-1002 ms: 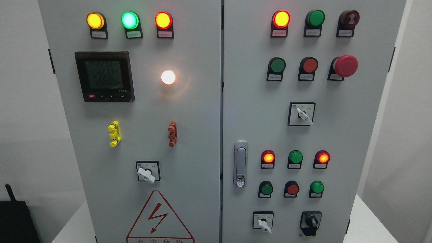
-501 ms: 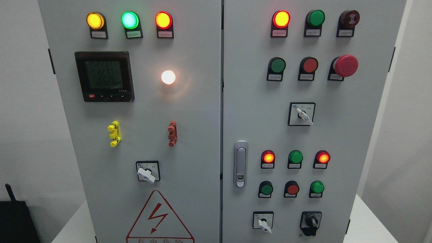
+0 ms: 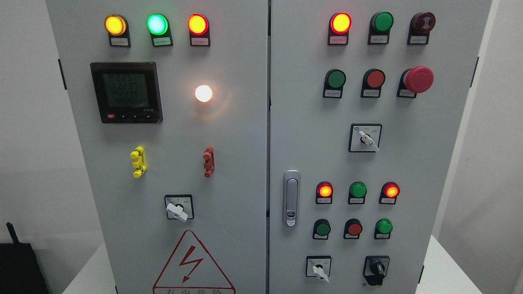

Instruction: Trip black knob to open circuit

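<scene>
The black knob [image 3: 376, 268] is a rotary switch at the bottom right of the grey cabinet's right door [image 3: 408, 163], its handle standing roughly upright. Left of it is a white-handled selector [image 3: 319, 270] turned down to the right. Neither of my hands nor any part of an arm shows in the head view.
The right door carries lit red lamps [image 3: 325, 190], green and red push buttons, a red mushroom stop button [image 3: 418, 79], another white selector [image 3: 366, 139] and a silver door latch [image 3: 291, 198]. The left door has a meter [image 3: 126, 92], lamps, and a warning triangle [image 3: 192, 263].
</scene>
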Robot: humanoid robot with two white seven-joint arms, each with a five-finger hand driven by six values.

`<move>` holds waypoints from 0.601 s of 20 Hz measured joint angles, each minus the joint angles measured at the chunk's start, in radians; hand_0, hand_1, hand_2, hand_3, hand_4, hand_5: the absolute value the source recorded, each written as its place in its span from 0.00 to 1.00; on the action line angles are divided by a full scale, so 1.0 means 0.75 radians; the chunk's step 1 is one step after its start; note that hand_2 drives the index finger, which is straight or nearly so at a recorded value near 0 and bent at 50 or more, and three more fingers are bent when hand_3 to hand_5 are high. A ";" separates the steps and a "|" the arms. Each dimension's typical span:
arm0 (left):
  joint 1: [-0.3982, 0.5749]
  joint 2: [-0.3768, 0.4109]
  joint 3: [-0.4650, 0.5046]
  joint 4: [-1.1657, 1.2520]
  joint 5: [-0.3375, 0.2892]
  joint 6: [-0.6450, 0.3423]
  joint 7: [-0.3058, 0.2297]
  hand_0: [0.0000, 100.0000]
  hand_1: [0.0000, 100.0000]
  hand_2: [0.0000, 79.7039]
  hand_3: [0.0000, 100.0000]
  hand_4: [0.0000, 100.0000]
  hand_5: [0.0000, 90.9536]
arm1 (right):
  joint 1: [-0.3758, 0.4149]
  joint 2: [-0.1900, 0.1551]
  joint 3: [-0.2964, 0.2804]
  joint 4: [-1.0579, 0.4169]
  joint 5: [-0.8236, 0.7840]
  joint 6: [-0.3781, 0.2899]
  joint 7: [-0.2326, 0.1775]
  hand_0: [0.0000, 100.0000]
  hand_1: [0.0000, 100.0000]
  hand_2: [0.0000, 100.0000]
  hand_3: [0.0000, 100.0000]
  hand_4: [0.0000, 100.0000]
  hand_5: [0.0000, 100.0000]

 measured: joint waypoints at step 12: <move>0.000 0.000 0.000 0.000 0.000 0.000 0.000 0.12 0.39 0.00 0.00 0.00 0.00 | -0.009 -0.010 0.000 -0.179 0.000 0.019 -0.022 0.00 0.00 0.00 0.99 0.88 0.96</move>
